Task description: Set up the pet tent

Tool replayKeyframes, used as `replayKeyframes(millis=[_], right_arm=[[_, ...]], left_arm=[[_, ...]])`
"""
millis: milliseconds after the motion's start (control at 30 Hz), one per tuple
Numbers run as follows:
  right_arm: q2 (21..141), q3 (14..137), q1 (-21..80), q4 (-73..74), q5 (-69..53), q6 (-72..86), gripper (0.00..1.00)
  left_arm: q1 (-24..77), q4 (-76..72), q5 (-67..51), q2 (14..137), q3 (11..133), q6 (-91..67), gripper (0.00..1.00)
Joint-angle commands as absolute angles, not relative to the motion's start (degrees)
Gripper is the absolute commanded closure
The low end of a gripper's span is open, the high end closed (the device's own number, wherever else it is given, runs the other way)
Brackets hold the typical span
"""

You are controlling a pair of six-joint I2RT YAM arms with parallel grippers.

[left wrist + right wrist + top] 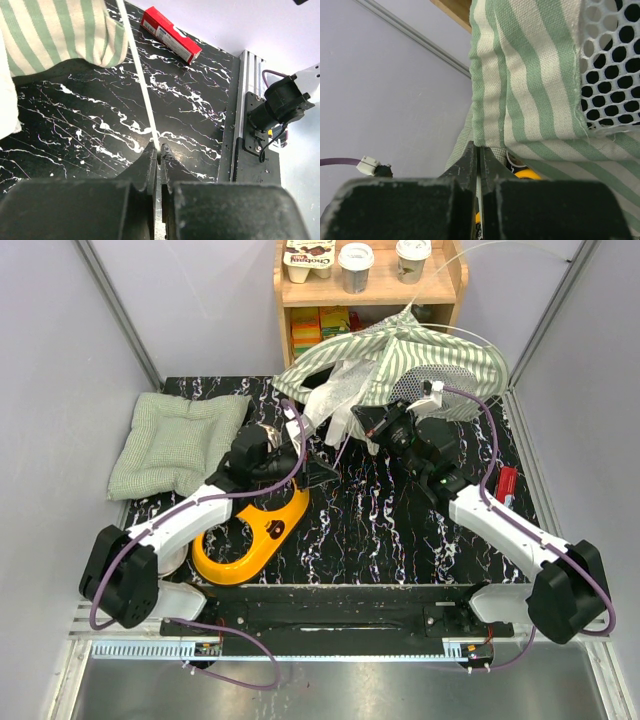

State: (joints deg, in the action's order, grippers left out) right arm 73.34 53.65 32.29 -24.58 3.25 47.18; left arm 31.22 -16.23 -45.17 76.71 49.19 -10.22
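Black, white-veined tabletop (390, 530) runs out ahead of my two bases, walled in by pale lilac panels. At the far edge stands a wooden shelf (380, 298). Its upper board carries a multipack of yogurt pots (308, 258) and two lidded cups (355, 267), all upright and side by side. The compartment below holds a few small orange, yellow and green boxes (322, 326), partly hidden by cloth. The pet tent (400, 360) stands partly raised at the back of the table, right in front of that shelf, with its green-and-white stripes uppermost and its mesh panel (442, 386) facing my right arm. My left gripper (159, 156) has its jaws pressed together on a thin white pole (142, 85) that slants up from my fingertips toward the striped fabric. My right gripper (479, 149) is raised at the tent's near side, its jaws closed tight on a folded striped edge just beside the mesh. A yellow bowl holder (250, 535) lies flat on the table beneath my left forearm, and I cannot see anything sitting in its ring. A quilted green cushion (175, 440) rests at the back left, well apart from the tent. A small red box (505, 483) lies by the table's right edge, near my right arm.
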Motion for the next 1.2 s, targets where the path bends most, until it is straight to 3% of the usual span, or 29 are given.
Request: replayKeyframes(millis=[0, 33, 267, 467, 967, 1167], right_arm=[[71.19, 54.93, 30.94, -26.03, 7.12, 46.32, 1.00], [71.10, 54.93, 30.94, -24.97, 6.60, 46.23, 0.99], [69.61, 54.23, 31.02, -17.15, 3.08, 47.63, 0.66], [68.03, 52.12, 31.03, -13.97, 0.18, 50.18, 0.62], [71.54, 52.99, 33.57, -14.67, -6.67, 51.77, 0.74], [71.90, 54.84, 33.84, -14.06, -7.04, 51.68, 1.00]], left_arm=[[32.16, -21.09, -45.88, 77.69, 53.00, -14.67, 1.00], [32.25, -21.35, -45.27, 78.13, 53.52, -15.90, 1.00], [32.26, -21.10, -42.01, 81.29, 57.30, -20.92, 1.00], [32.34, -20.57, -40.87, 82.00, 58.09, -20.74, 1.00], [32.26, -18.72, -40.17, 82.71, 59.68, -18.81, 1.00], [32.34, -17.49, -39.73, 82.97, 60.03, -17.06, 1.00]])
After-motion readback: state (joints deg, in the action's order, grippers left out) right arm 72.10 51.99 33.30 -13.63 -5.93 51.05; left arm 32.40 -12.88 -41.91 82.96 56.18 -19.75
